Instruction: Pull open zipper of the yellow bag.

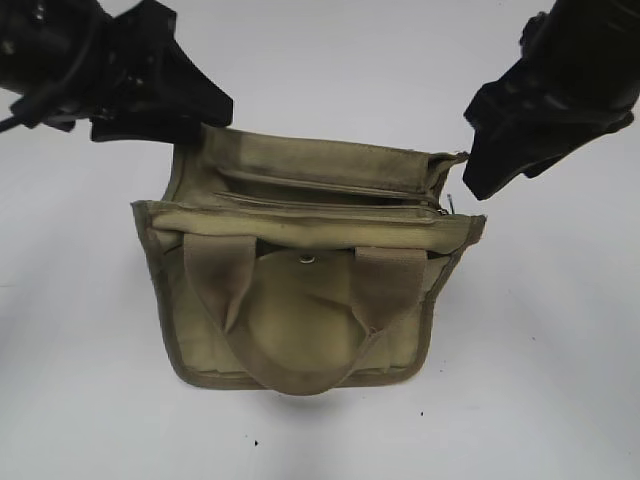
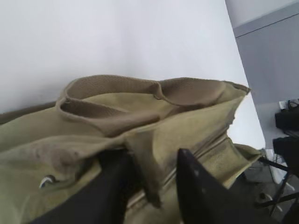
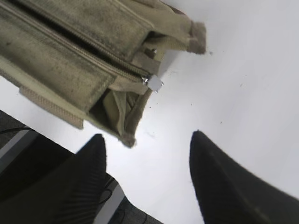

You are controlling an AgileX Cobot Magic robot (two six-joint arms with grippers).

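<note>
Bag: the olive-khaki bag (image 1: 300, 290) stands on the white worktop (image 1: 540, 380), one wide strap handle (image 1: 300, 330) hanging down the near face below a round metal snap (image 1: 306, 260).
Zipper: the zipper (image 1: 330, 205) runs across the bag's top from side to side; its small silver pull tab (image 3: 154, 83) sits at the right end, sticking out past the bag's corner.
My left jaws (image 2: 154, 186): spread apart at the bag's back left corner, with a fold of the bag's cloth standing between them; I cannot tell whether they press on it.
My right jaws (image 3: 149, 154): wide apart and holding nothing, just beside the bag's right end, the pull tab close by but clear of both.
</note>
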